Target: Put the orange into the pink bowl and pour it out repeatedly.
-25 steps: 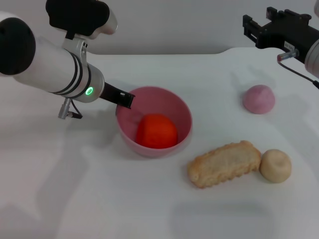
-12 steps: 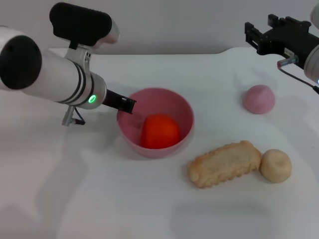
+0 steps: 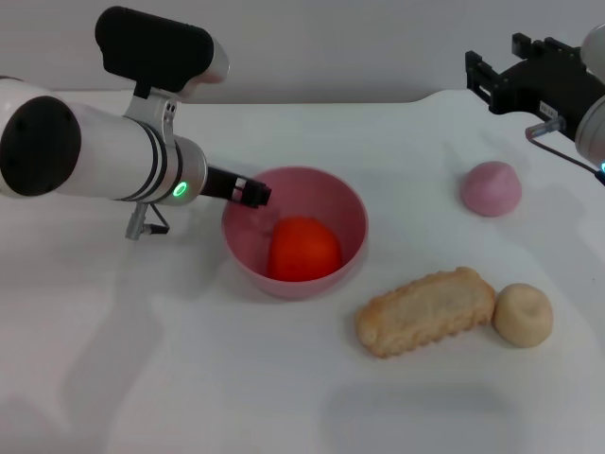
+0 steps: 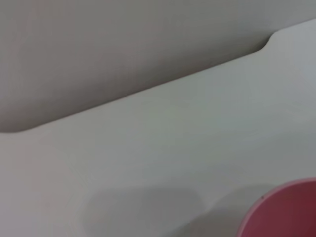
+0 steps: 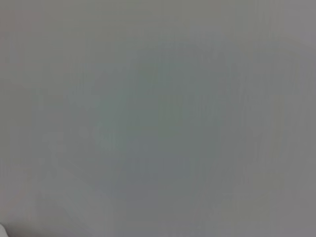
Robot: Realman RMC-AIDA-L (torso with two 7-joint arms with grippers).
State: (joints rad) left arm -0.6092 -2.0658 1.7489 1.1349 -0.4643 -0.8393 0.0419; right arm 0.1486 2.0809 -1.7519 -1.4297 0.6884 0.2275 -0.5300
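The orange (image 3: 303, 250) lies inside the pink bowl (image 3: 340, 203), which stands upright on the white table in the head view. My left gripper (image 3: 252, 194) reaches in from the left and is opening at the bowl's far-left rim, with one dark finger showing at the edge. A piece of the bowl's (image 4: 284, 207) rim also shows in the left wrist view. My right gripper (image 3: 492, 76) is parked high at the far right, away from the bowl. The right wrist view shows only a blank grey surface.
A pink-mauve ball (image 3: 491, 188) sits to the right of the bowl. A beige bread-shaped toy (image 3: 425, 310) and a beige ball (image 3: 523, 314) lie in front of it on the right. The table's back edge (image 4: 148, 91) runs behind the bowl.
My left arm has swung and rolled a little at the bowl's rim. The bowl and the orange have shifted slightly to the right. The right arm has barely drifted.
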